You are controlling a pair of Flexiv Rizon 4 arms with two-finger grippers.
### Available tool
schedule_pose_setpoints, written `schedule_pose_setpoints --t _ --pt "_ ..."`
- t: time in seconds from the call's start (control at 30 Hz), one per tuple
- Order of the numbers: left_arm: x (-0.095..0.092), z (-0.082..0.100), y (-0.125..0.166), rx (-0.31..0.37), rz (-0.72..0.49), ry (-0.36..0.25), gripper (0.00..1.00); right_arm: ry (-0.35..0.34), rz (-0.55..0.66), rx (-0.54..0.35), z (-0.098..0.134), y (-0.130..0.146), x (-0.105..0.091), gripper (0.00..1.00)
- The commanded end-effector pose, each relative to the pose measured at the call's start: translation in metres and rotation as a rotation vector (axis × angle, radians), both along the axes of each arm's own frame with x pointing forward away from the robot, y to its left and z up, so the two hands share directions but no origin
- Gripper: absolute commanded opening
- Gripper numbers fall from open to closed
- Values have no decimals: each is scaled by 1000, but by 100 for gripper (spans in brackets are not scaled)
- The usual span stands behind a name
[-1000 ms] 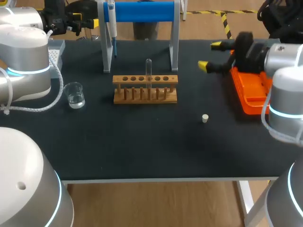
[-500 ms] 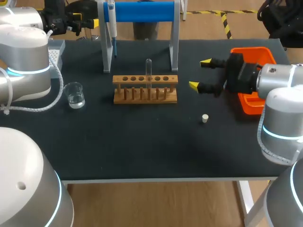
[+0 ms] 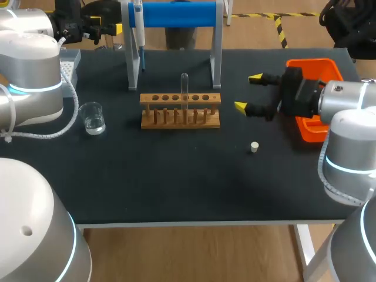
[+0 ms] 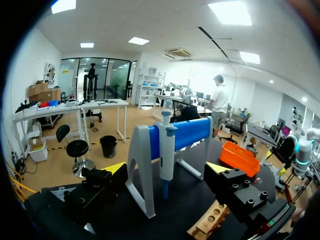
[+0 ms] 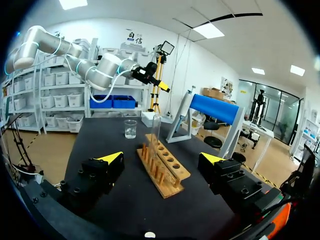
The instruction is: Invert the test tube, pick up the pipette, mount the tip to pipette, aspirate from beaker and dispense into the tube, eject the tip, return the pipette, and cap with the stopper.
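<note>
Both gape wide: right end effector (image 3: 247, 91) held level beside the rack (image 3: 176, 98), left end effector (image 4: 167, 168) facing the pipette (image 4: 166, 147)

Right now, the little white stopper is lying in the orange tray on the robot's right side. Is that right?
Not quite. The little white stopper is on the robot's right side, but it lies on the bare black table, apart from the orange tray, not in it. The head view shows this.
</note>
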State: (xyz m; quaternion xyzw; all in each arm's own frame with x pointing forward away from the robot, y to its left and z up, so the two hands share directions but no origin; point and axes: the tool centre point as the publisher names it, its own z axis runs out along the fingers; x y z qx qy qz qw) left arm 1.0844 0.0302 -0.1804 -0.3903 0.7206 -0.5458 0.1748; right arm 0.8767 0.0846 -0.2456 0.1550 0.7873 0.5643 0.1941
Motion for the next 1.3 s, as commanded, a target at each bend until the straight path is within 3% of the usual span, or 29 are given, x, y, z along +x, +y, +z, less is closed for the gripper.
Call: schedule_pose_setpoints --t 0.03,0.33,0.57,0.87,0.93,1.3 --pt "-15 -4 -6 1 -5 -15 100 -1 -1 0 0 0 -1 100" --pt "-83 -7 -35 51 -83 -118 100 -1 -1 0 0 0 -1 100" --pt "-120 -17 -51 75 -149 -180 100 -1 -1 0 0 0 -1 100" --pt "-145 -29 -67 105 -262 -224 100 -1 -1 0 0 0 -1 100" --pt "-148 -32 -68 82 -257 -233 100 -1 -1 0 0 0 -1 100" --pt "-164 -49 -73 87 -268 -208 100 -1 -1 0 0 0 -1 100"
